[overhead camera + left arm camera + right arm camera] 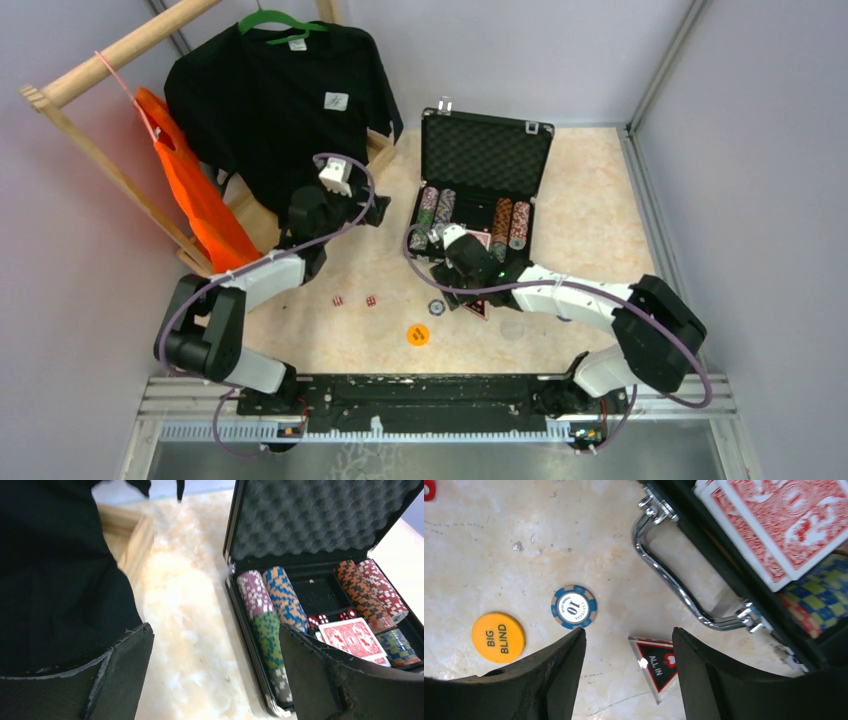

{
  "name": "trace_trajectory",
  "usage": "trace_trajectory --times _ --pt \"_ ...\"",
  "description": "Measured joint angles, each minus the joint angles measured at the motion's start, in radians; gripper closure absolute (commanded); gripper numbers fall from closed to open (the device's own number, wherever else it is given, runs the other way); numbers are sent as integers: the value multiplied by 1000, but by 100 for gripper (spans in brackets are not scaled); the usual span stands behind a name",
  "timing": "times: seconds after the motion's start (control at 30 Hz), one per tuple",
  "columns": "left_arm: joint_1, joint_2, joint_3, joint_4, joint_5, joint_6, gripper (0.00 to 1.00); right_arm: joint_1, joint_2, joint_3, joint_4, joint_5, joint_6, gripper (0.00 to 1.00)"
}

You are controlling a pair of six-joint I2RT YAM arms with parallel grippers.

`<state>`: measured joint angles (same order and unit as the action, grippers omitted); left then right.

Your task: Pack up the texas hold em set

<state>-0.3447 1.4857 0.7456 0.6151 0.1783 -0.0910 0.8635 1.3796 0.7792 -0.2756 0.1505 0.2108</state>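
Note:
The black case (486,150) stands open at the back, foam lid up, with rows of striped chips (260,597), red-backed cards (352,637) and red dice (320,620) inside. My left gripper (214,630) is open and holds nothing; it hangs over bare table left of the case (239,612). My right gripper (629,632) is open just in front of the case's silver handle (674,577). A triangular "ALL IN" token (656,662) lies flat on the table between its fingers, close to the right one. A "10" chip (573,607) and an orange "BIG BLIND" token (498,636) lie to the left.
Two red dice (354,300) lie loose on the table left of the chip (437,306). A black T-shirt (285,100) on a green hanger and an orange bag (195,190) hang from a wooden rack at the back left, close to my left arm.

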Motion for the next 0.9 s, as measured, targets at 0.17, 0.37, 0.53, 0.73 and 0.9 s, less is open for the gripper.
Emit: trace_trajectory --times 0.17,0.37,0.53,0.73,0.9 --pt "-4 -45 -110 -5 -82 -159 1 49 58 0 8 6 29 35" --pt "-6 -182 -192 -62 -172 -269 1 88 119 6 26 13 61 31" --pt "-7 -245 -233 -74 -227 -302 1 111 168 23 40 18 78 33" --pt "-7 -201 -233 -89 -230 -324 2 132 209 72 46 51 81 33" --pt "-7 -182 -233 -100 -223 -332 2 136 230 80 48 61 81 33"
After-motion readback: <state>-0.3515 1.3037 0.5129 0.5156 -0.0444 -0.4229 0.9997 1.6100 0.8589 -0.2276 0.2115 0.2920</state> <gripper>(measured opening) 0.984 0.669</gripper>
